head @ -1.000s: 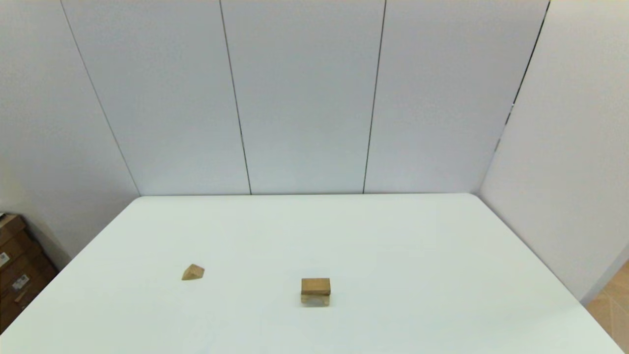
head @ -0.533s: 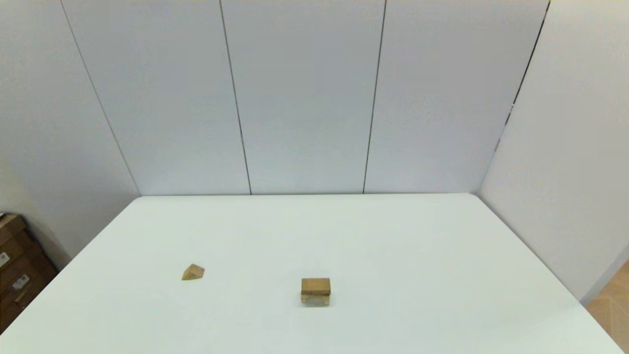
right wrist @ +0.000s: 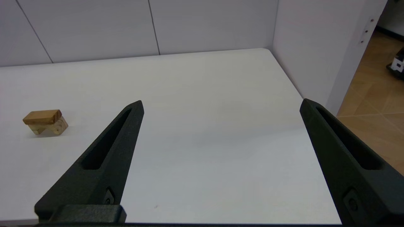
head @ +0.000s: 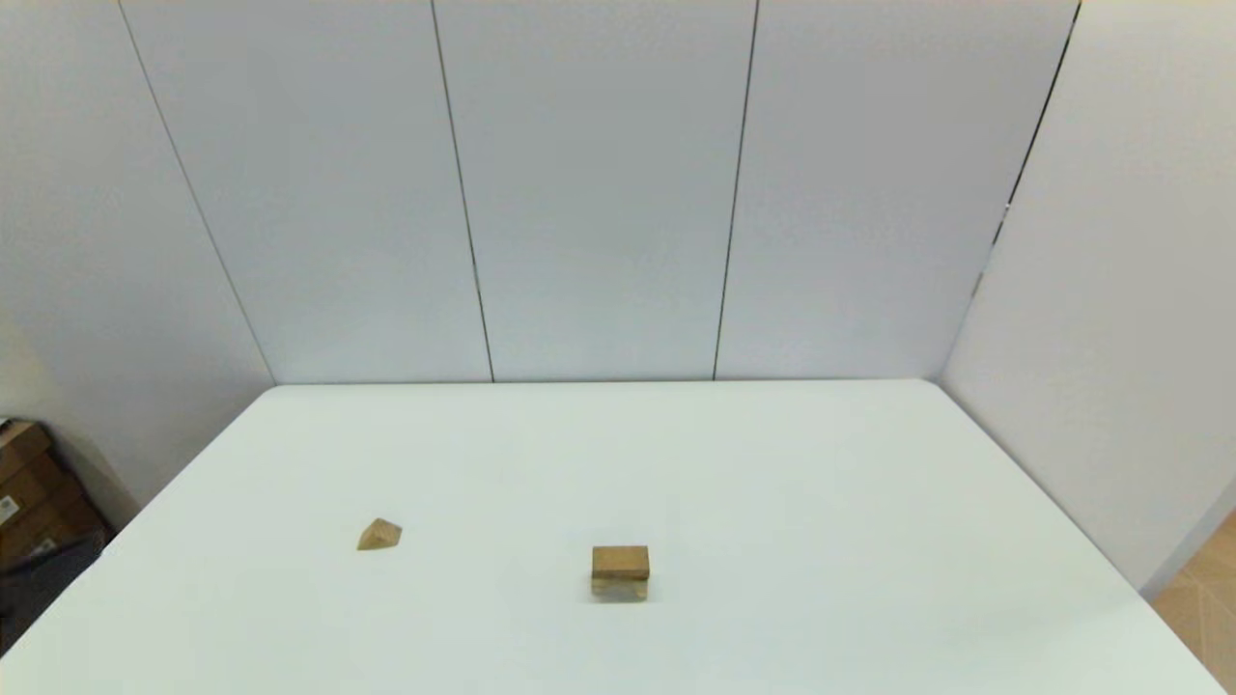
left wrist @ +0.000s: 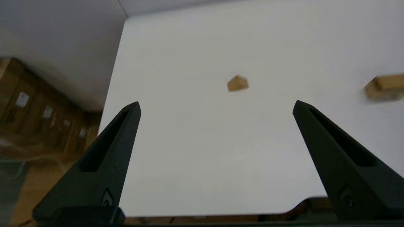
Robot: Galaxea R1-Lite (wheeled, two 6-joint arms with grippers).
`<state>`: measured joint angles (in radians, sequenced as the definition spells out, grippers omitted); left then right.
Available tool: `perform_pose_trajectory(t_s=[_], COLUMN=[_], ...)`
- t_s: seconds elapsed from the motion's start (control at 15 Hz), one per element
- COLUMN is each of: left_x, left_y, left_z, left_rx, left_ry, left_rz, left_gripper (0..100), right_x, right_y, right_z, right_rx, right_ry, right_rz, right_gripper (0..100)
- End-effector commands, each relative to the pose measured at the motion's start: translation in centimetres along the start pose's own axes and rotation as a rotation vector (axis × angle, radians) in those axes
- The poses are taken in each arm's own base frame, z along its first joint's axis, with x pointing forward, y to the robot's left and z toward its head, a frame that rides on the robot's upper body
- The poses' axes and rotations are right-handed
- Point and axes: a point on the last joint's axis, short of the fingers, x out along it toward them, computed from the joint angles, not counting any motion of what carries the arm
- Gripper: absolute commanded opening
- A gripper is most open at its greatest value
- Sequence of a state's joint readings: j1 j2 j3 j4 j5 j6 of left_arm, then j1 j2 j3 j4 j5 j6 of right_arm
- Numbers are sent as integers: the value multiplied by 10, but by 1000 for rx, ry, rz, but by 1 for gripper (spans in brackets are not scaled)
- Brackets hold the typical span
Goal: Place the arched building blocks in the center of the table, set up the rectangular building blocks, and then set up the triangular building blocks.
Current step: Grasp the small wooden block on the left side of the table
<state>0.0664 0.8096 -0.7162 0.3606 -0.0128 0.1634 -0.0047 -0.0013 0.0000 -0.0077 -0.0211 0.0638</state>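
The blocks have not moved, but the left gripper (left wrist: 216, 107), fingers wide open, now moves briskly in toward the small triangular block (left wrist: 237, 83) on the table (head: 772, 463), so it goes on the brown slab (head: 620, 561) next

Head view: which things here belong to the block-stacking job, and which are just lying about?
Job:
- pale tan arched wooden block, mid-table
- darker brown flat wooden slab, lying on the arched block
- small tan wooden wedge, alone to its left
- white table

Lying about:
- brown cardboard boxes, off the table's left edge
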Motion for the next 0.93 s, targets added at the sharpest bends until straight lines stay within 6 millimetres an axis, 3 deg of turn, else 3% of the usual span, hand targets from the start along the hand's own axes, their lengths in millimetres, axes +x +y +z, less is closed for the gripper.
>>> perform_pose_trajectory(t_s=[0.07,0.4,0.67,0.93], left_x=[121,215,266,310], left_y=[18,21,22,19], left_z=[64,62,62,54], left_rx=[164,294,430,644], left_ry=[399,637,814,829], left_rz=[-81,-201,-342,-468], left_gripper=[100,100,100,100], right_x=[0,0,0,0], right_y=[0,0,0,0], right_z=[0,0,0,0], right_rx=[1,1,1,1], right_ry=[3,1,1,0], right_rz=[-1,0,0,1], right_gripper=[100,100,100,100])
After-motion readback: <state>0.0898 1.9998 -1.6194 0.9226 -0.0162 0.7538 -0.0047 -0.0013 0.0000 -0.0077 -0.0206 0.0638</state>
